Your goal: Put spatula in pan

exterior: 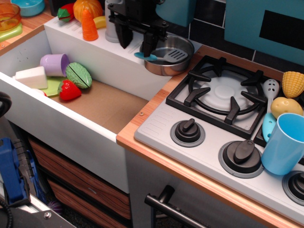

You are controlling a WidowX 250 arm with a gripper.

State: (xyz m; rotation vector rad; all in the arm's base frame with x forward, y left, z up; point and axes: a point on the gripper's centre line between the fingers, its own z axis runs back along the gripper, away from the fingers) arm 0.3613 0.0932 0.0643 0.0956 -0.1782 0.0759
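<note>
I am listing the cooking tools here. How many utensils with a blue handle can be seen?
2. The spatula lies in the pan, its handle end over the left rim. The slotted spoon lies right of the burner grate, behind the blue cup. Others may be hidden.

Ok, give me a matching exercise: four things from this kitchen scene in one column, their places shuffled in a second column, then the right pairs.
Things:
1. spatula
2. blue cup
3. strawberry
4. corn

Places:
A. inside the sink basin
B. at the right edge, behind the potato
C. lying across the pan
D. front right of the stove, beside a knob

Pairs: 1-C, 2-D, 3-A, 4-B
</note>
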